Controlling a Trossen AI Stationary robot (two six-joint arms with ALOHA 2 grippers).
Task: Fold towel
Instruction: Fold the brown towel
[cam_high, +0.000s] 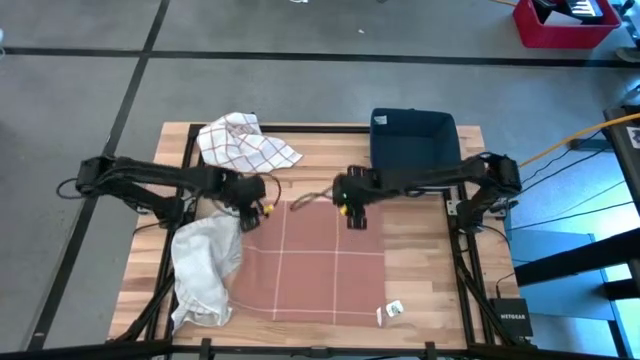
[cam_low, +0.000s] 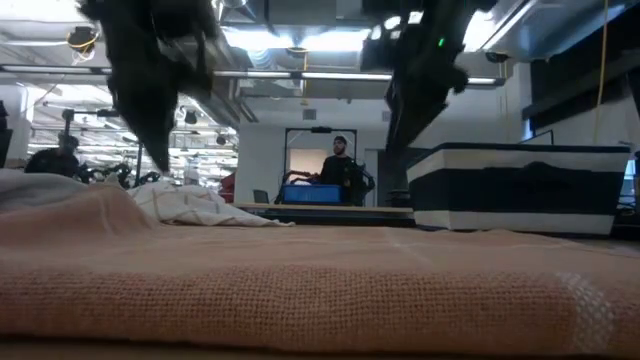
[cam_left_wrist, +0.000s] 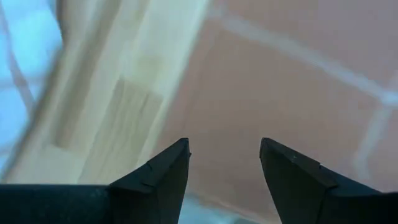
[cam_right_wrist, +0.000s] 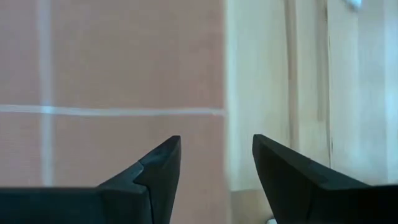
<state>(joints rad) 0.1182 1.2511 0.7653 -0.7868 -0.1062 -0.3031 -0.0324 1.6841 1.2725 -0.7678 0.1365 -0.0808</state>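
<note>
From above, we see a wooden table with a salmon-pink towel spread flat on it. The towel carries a grid of thin pale lines. It lies square to the table, its edges running parallel to the table's edges; its sides look close to equal, so we cannot name a clear long axis. It sits in the middle of the table, reaching toward the near edge.

The left gripper hovers over the towel's far left corner. In the left wrist view its two dark fingers stand apart with nothing between them, the towel's edge and bare wood below. The right gripper hovers over the far right corner. Its fingers are likewise spread and hold nothing, above the towel's side edge.

A crumpled white cloth lies along the towel's left side, overlapping its edge. A white checked cloth sits bunched at the far left of the table. A dark blue bin stands at the far right. A small tag lies just beside the towel's near right corner.
</note>
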